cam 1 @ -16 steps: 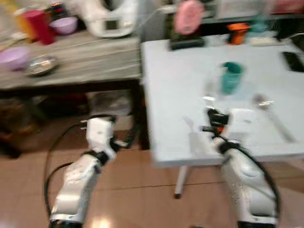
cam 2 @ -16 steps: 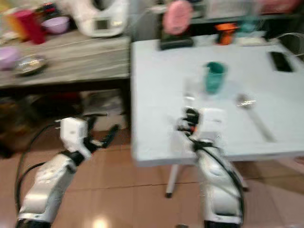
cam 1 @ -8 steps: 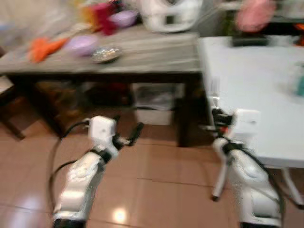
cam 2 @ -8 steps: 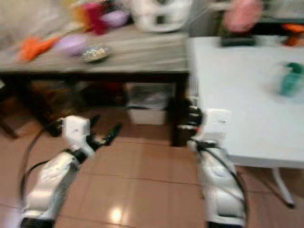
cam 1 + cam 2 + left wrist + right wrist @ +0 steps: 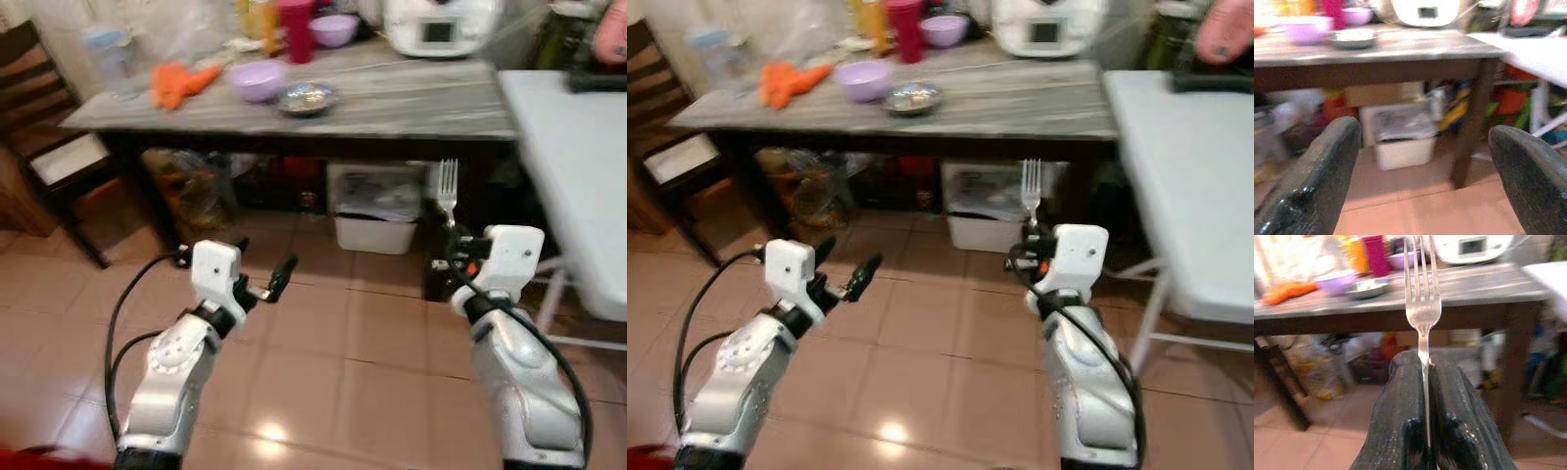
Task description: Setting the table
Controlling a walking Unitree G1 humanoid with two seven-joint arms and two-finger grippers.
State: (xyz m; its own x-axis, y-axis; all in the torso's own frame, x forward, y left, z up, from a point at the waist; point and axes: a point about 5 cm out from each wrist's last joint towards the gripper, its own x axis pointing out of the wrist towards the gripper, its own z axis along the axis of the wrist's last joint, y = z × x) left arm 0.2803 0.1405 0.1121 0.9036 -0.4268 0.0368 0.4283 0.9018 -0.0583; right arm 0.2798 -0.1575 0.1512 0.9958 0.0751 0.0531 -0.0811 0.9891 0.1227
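You are in a home, in a room for cooking and eating. A long grey wooden table [image 5: 392,98] holds a purple plastic bowl [image 5: 257,79], a white kitchen machine [image 5: 441,27] and orange carrots [image 5: 176,83]. The floor is made of brown tiles [image 5: 323,362].

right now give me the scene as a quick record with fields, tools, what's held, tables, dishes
right tool: shut on the fork, tines pointing up
left tool: open, nothing between its fingers, above the tiled floor
wooden table: ahead, carrying a purple bowl, a metal bowl, a red cup and a white appliance
white table: on the robot's right
under wooden table: white bin
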